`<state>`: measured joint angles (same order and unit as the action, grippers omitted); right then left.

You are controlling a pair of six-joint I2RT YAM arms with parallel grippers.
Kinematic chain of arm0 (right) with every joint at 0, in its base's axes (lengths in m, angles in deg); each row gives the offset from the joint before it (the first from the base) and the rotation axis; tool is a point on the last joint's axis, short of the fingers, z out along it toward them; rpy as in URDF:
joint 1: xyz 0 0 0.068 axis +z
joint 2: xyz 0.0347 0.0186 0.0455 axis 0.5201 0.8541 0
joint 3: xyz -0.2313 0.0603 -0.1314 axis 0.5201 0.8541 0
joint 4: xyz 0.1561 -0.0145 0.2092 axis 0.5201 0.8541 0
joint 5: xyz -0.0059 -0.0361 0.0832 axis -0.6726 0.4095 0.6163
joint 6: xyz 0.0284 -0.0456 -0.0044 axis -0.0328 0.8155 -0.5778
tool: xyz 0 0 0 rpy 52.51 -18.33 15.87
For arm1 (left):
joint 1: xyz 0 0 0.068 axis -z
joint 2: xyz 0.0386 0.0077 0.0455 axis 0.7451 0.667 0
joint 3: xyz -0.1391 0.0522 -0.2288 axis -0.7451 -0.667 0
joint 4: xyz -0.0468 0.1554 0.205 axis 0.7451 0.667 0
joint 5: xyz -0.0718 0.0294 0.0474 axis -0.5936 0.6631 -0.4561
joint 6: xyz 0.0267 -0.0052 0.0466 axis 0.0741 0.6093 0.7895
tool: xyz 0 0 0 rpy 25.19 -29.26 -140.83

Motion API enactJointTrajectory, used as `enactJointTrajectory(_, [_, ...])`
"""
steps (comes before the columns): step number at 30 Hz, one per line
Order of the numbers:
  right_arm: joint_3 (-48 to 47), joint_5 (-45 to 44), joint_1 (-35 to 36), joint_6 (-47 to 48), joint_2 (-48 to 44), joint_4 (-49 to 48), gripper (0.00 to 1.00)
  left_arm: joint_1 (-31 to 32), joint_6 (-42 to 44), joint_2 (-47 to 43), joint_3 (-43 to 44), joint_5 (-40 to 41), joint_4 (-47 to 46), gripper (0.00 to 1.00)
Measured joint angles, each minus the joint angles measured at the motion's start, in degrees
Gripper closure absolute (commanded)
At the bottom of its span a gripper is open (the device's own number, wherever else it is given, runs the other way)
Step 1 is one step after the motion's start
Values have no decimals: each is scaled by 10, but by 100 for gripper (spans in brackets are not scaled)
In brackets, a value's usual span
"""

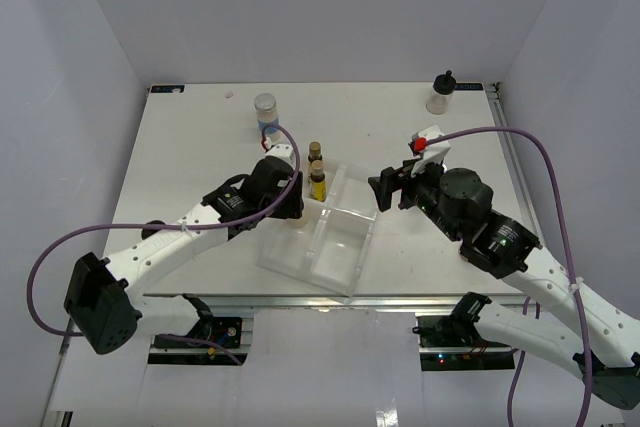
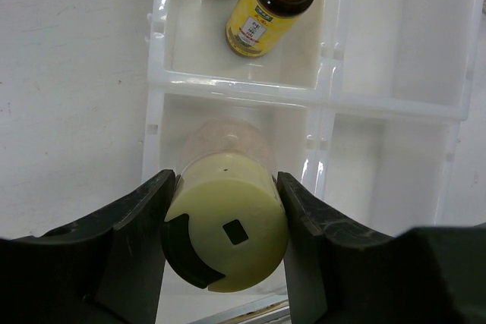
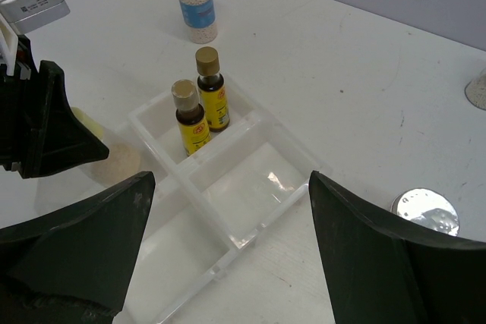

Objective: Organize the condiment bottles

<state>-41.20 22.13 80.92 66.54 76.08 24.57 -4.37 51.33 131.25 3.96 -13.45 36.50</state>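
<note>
My left gripper [image 2: 226,234] is shut on the yellow cap of a beige condiment bottle [image 2: 226,221]. The bottle hangs upright in the tray compartment just nearer than the one holding two slim amber yellow-labelled bottles [image 2: 262,17]. I cannot tell whether its base touches the tray floor. From above, the left gripper [image 1: 290,209] hides most of that bottle. My right gripper [image 3: 231,256] is open and holds nothing, hovering over the right side of the clear divided tray [image 3: 250,121]. The amber bottles [image 1: 317,169] stand upright in the tray's far-left compartment.
A silver-lidded, blue-labelled jar [image 1: 265,112] stands on the table beyond the tray [image 1: 335,247]. A black-capped jar [image 1: 440,94] stands at the far right corner. A round silver disc [image 3: 425,209] lies on the table right of the tray.
</note>
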Motion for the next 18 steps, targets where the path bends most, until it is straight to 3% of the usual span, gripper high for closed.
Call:
enactJointTrajectory(6, [0,0,0,2,-3,0,11,8,-7,47,-2,17,-25,98])
enactJointTrajectory(9, [0,0,0,2,-12,0,11,13,-12,71,-5,27,-31,87])
enactJointTrajectory(12, [0,-2,0,3,-22,0,11,17,-17,81,-12,39,-33,67])
enactJointTrajectory(18, [1,-2,0,7,-29,0,11,28,-23,89,-13,59,-40,59])
